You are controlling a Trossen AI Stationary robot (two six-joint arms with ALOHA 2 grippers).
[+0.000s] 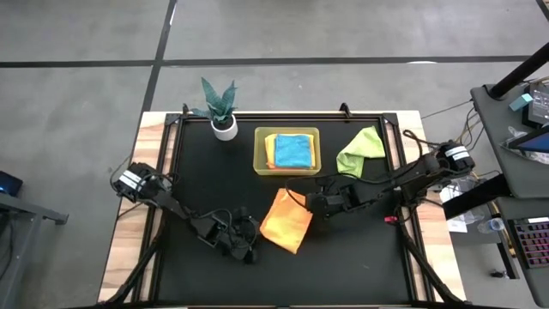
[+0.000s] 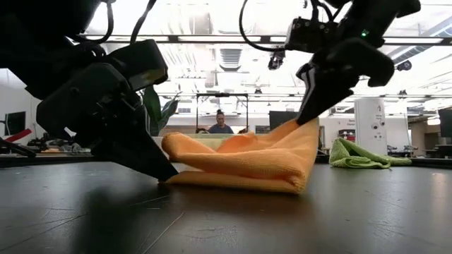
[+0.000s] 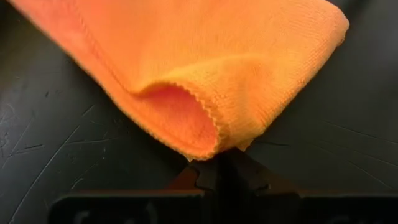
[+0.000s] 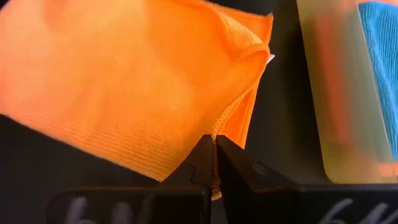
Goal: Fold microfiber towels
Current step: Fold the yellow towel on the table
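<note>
An orange towel (image 1: 286, 223) lies crumpled on the black table, in front of the bin, with a gripper at each end. My left gripper (image 1: 255, 240) is shut on its near left end, down at the table top (image 2: 168, 176). My right gripper (image 1: 307, 204) is shut on its far right corner and holds that corner up (image 2: 305, 120). A teal blue towel (image 1: 293, 151) lies in the yellow-green bin (image 1: 261, 161) on top of another orange one. A lime green towel (image 1: 360, 153) lies bunched on the table to the right of the bin. My left gripper pinches the orange towel's near left end (image 3: 214, 146) between its two fingers, where a hemmed edge curls over. The fingers slant down from the table's left. That end rests on the table top. Whether one layer or several, I cannot tell. My right gripper pinches the towel's hemmed edge (image 4: 217, 127) close to a corner, between its two fingertips. The fingers slant down from the table's right. The corner is lifted clear of the table and the cloth slopes down from it, with the lower part (image 2: 240, 180) lying on the table.
A small potted plant (image 1: 223, 112) in a white pot stands at the far left of the table. The bin sits at the far middle. A black frame (image 1: 403, 172) runs round the table's edges. Bare black table lies at the near side.
</note>
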